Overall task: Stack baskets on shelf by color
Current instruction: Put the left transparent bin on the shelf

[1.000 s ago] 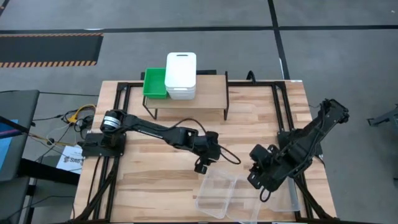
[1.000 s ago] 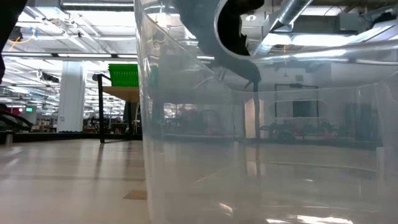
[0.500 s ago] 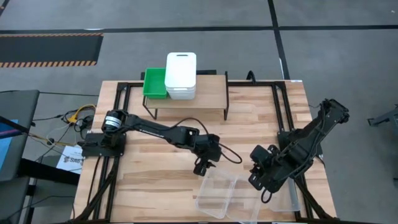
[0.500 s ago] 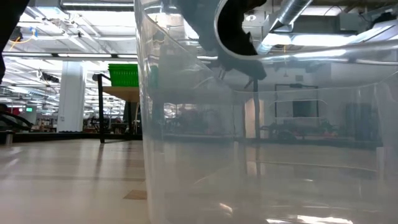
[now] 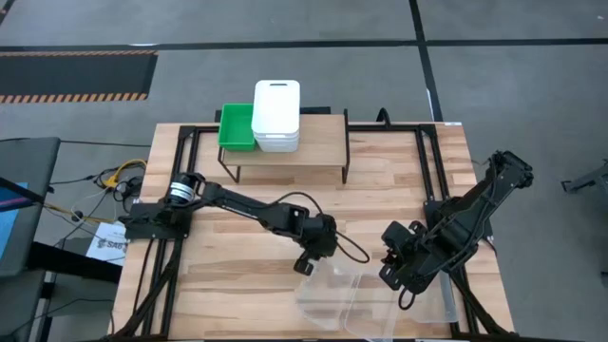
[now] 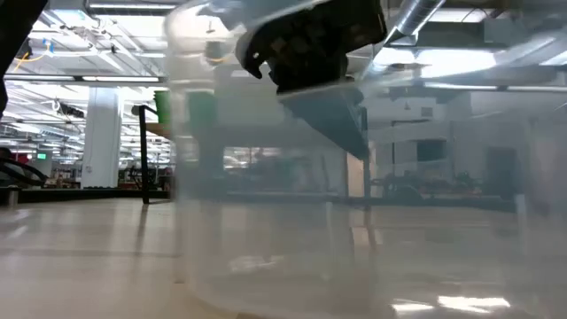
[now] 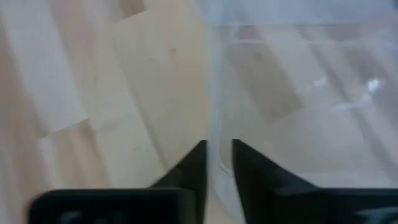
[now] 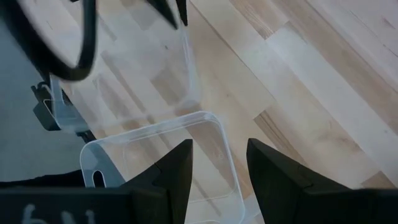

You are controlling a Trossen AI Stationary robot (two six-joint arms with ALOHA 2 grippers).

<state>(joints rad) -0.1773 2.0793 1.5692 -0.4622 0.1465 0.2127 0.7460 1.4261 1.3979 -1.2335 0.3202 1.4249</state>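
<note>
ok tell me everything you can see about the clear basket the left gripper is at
The clear basket is a shallow see-through plastic tub with rounded corners, sitting on the wooden table's near edge. The left gripper has its fingers pinching the thin rim wall, one inside, one outside. It lies against a second clear basket on its right, in front of the right gripper, which is open.

We are seeing a green basket (image 5: pixel 236 127) sitting on the shelf (image 5: pixel 318 142) near the top middle, touching a stack of white baskets (image 5: pixel 276 116) beside it. Clear baskets (image 5: pixel 334 295) are lying on the table at the bottom middle, and one looks tilted and blurry.
</note>
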